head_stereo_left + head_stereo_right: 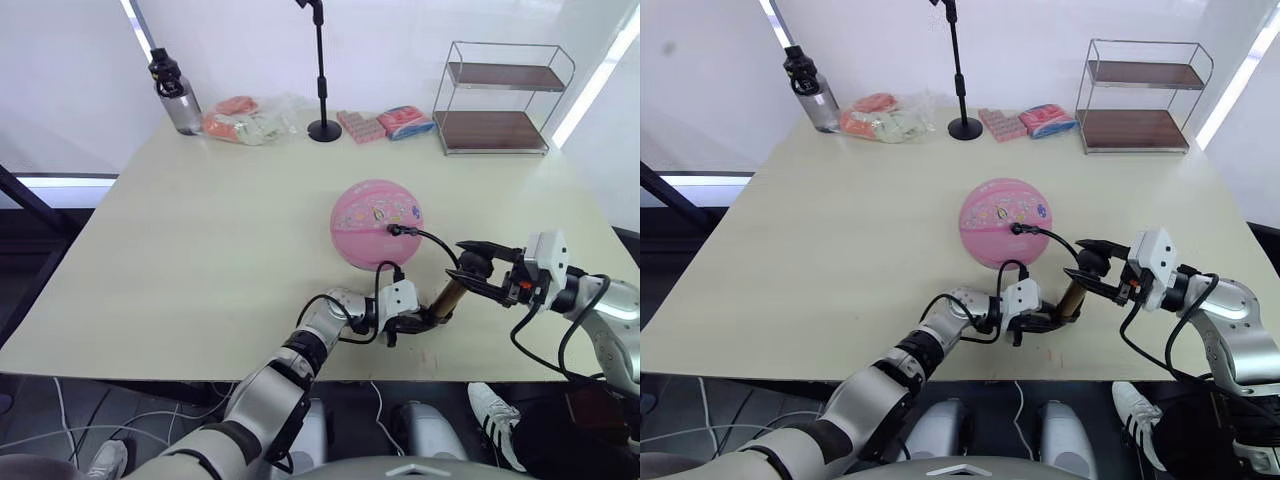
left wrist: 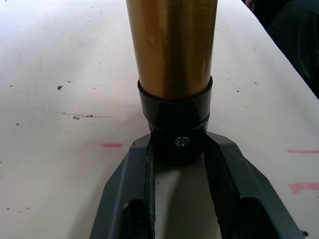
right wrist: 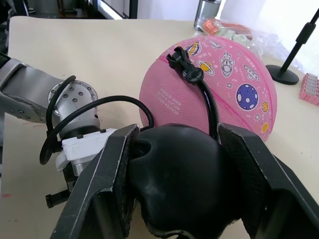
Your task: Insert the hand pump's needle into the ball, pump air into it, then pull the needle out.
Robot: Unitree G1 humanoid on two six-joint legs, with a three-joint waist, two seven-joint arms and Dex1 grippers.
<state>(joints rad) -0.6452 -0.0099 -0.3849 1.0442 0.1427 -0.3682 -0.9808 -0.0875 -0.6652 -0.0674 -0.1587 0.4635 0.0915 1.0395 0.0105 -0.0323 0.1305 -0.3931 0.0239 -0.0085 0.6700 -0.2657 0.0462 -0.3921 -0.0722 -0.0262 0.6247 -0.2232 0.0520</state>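
Table (image 1: pixel 180 260) carries the ball (image 1: pixel 376 223) near its middle, within reach of both arms. Pump (image 1: pixel 447 297) stands upright just in front of the ball, with a gripper at each end. Left gripper (image 1: pixel 420 322) is at the black base cap, jaws opening, apparently to let go of it. Right gripper (image 1: pixel 478 272) has its jaws closed around the black handle (image 3: pixel 174 174). Hose (image 3: pixel 208 104) arcs up to the ball's valve; the needle itself is hidden, presumably seated.
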